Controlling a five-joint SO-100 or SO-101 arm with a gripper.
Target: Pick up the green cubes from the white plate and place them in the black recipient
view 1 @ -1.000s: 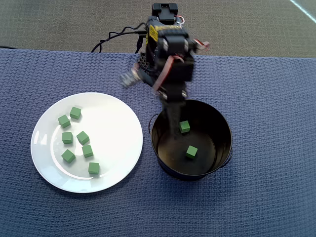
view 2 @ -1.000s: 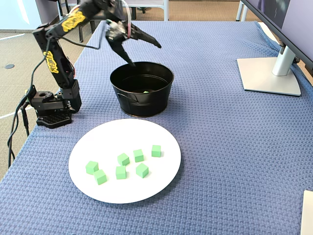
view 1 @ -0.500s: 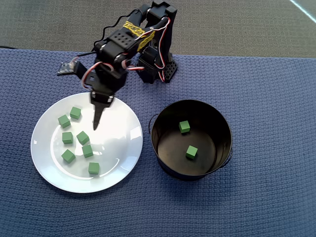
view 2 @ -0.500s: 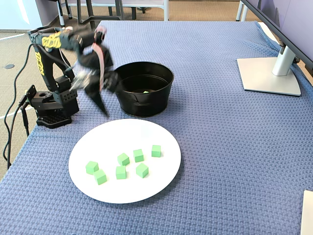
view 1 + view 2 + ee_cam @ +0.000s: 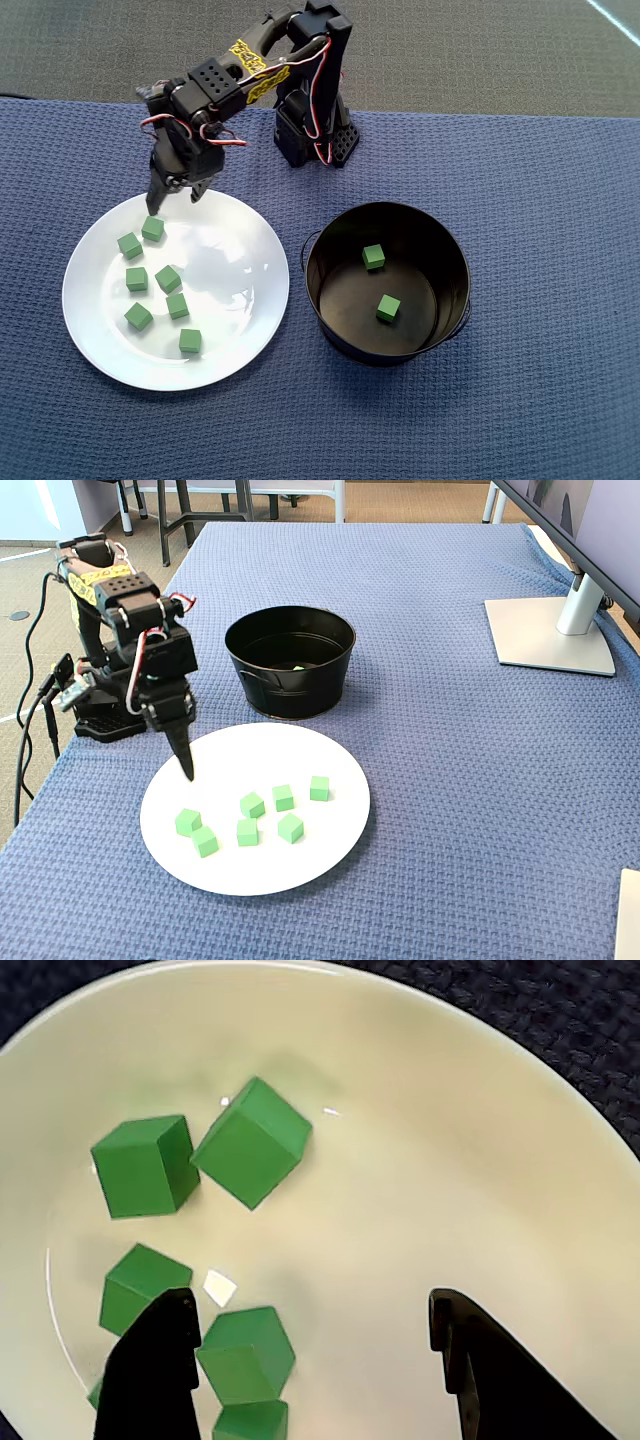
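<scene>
Several green cubes (image 5: 168, 278) lie on the left half of the white plate (image 5: 240, 260). Two more cubes (image 5: 388, 307) rest inside the black recipient (image 5: 340, 300) to the plate's right. My gripper (image 5: 172, 202) hangs open over the plate's far left rim, just above the nearest cube (image 5: 153, 228). In the wrist view the gripper (image 5: 310, 1300) stands wide open above the plate (image 5: 420, 1180); one cube (image 5: 245, 1355) lies just inside the left finger (image 5: 155, 1370), untouched. In the fixed view the gripper (image 5: 186, 772) points down at the plate (image 5: 300, 750), left of the cubes (image 5: 252, 805).
The arm's base (image 5: 315, 140) stands at the far edge of the blue cloth, behind the plate and pot. In the fixed view a monitor stand (image 5: 550, 630) sits at the right and the pot (image 5: 290, 690) stands behind the plate.
The gripper has swung from above the black pot across to the plate's far left side and has come down close to the cubes. The cubes have not moved.
</scene>
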